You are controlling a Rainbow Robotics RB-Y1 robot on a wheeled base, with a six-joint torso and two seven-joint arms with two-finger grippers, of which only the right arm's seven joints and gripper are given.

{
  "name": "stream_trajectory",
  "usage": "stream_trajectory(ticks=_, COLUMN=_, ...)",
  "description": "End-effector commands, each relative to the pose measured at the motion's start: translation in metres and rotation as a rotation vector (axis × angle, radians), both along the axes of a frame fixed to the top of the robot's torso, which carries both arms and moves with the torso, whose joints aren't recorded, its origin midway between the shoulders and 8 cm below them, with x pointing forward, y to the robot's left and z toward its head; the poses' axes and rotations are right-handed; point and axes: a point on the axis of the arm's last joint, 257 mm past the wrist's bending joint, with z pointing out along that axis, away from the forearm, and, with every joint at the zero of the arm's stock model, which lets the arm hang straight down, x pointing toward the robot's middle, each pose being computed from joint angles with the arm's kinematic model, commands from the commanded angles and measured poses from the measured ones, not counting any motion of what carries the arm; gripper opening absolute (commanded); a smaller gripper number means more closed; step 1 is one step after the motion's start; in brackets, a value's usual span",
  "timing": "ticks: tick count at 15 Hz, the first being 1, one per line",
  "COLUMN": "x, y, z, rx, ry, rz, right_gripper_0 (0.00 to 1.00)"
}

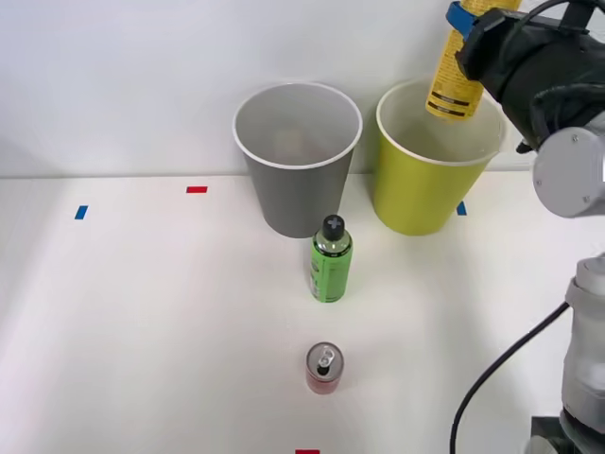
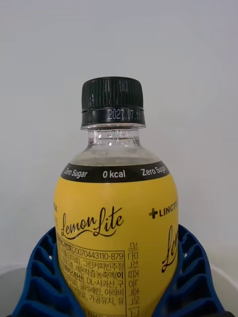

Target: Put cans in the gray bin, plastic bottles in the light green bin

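Right gripper (image 1: 463, 24) clamped on yellow bottle (image 1: 456, 80), blue ribbed fingers (image 2: 42, 277) hugging both sides of the label in wrist cam; black cap (image 2: 112, 100) clear of the fingers; bottle held in the air above the light green bin (image 1: 416, 194), its lower end just over the opening, w/ slight tilt; not touching rim as far as front cam shows. Gray bin (image 1: 298, 194) just beside lime one, on its left; both upright at back of white table (image 1: 142, 322). Green-label bottle (image 1: 331, 260) standing upright in front of gray bin; red can (image 1: 324, 368) upright nearer the robot, apart from the bottle. Red & blue tape marks (image 1: 197, 189) on table.
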Motion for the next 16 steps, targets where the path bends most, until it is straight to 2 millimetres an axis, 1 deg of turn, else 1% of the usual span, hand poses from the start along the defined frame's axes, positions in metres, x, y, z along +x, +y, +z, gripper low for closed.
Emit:
stream_trajectory(ticks=1, x=0.028, y=0.006, z=0.006, rx=-0.032, ry=-0.022, rz=0.000, right_gripper_0=0.00)
stream_trajectory(ticks=3, x=0.034, y=0.005, z=0.002, rx=-0.112, ry=-0.021, rz=-0.010, right_gripper_0=0.00)
stream_trajectory(ticks=5, x=0.040, y=0.008, z=-0.006, rx=-0.152, ry=-0.009, rz=-0.008, right_gripper_0=0.00)
stream_trajectory(ticks=6, x=0.047, y=0.009, z=-0.010, rx=-0.157, ry=-0.014, rz=-0.010, right_gripper_0=0.00)
stream_trajectory(ticks=10, x=0.070, y=0.014, z=-0.017, rx=-0.151, ry=-0.061, rz=-0.019, right_gripper_0=0.00)
stream_trajectory(ticks=11, x=0.074, y=0.013, z=-0.018, rx=-0.151, ry=-0.071, rz=-0.023, right_gripper_0=0.00)
stream_trajectory(ticks=13, x=0.075, y=0.009, z=-0.017, rx=-0.163, ry=-0.086, rz=-0.036, right_gripper_0=0.00)
stream_trajectory(ticks=14, x=0.075, y=0.008, z=-0.016, rx=-0.164, ry=-0.086, rz=-0.038, right_gripper_0=0.28)
stream_trajectory(ticks=15, x=0.075, y=0.004, z=-0.015, rx=-0.168, ry=-0.088, rz=-0.044, right_gripper_0=0.99)
stream_trajectory(ticks=16, x=0.075, y=0.003, z=-0.017, rx=-0.176, ry=-0.086, rz=-0.047, right_gripper_0=1.00)
